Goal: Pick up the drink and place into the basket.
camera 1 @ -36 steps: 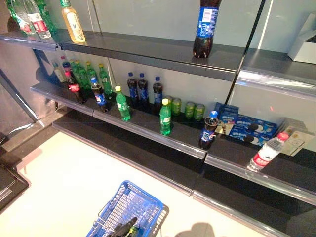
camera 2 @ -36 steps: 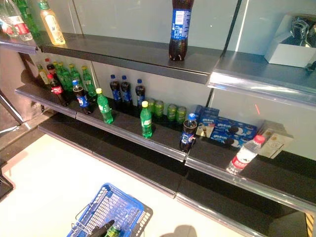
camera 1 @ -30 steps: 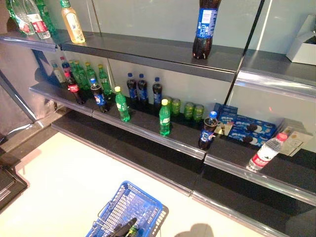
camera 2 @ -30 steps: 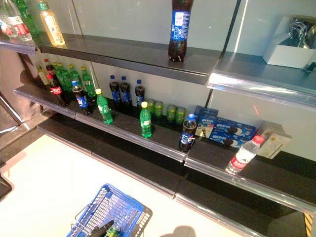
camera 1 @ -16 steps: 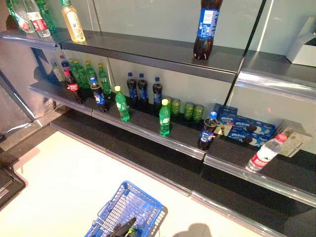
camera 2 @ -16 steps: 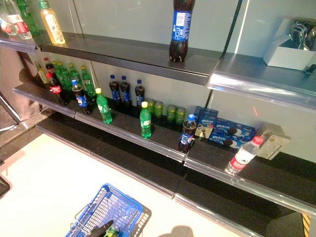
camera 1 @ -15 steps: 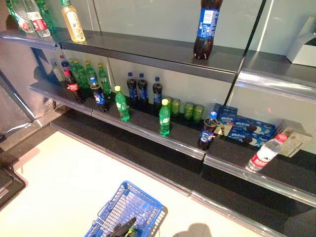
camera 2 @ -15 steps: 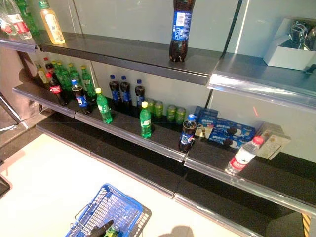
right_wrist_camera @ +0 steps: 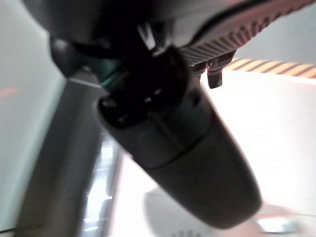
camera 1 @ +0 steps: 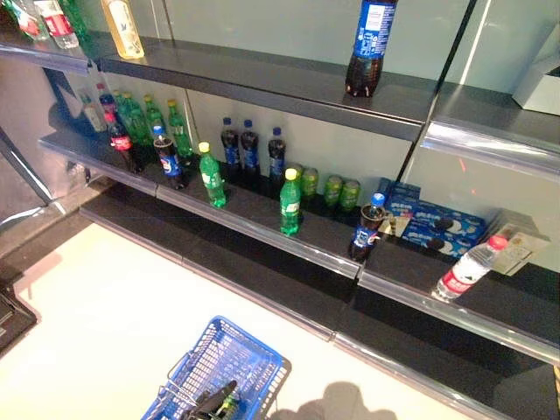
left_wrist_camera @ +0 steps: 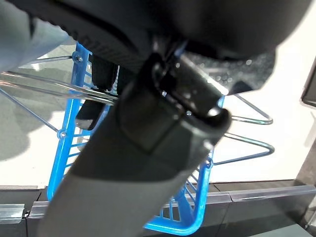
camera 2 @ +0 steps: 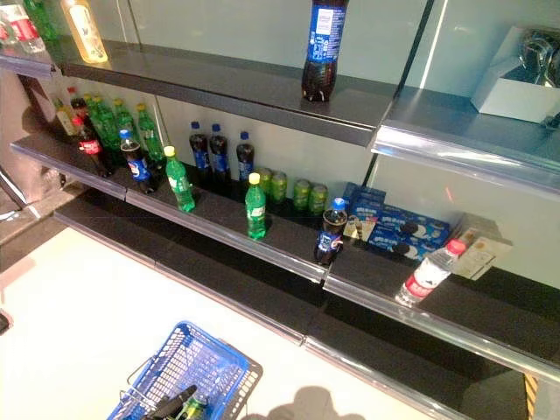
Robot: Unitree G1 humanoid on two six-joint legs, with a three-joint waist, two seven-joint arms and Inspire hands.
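Note:
A blue wire basket hangs low in front of me above the pale floor. My left hand is shut on its wire handles, with dark fingers hooked over them. Something green lies in the basket beside the hand. Drinks stand on the dark middle shelf: two green bottles, a blue-capped cola bottle and a leaning water bottle. My right hand shows only in its wrist view, relaxed and holding nothing, beside a shelf edge.
A large cola bottle stands on the top shelf. Green cans and blue biscuit boxes sit at the back of the middle shelf. More cola and green bottles crowd its left end. A lower shelf ledge juts out.
The whole picture has shifted slightly, so the camera moved. The bottles stand where they were, and the basket still hangs from my left hand.

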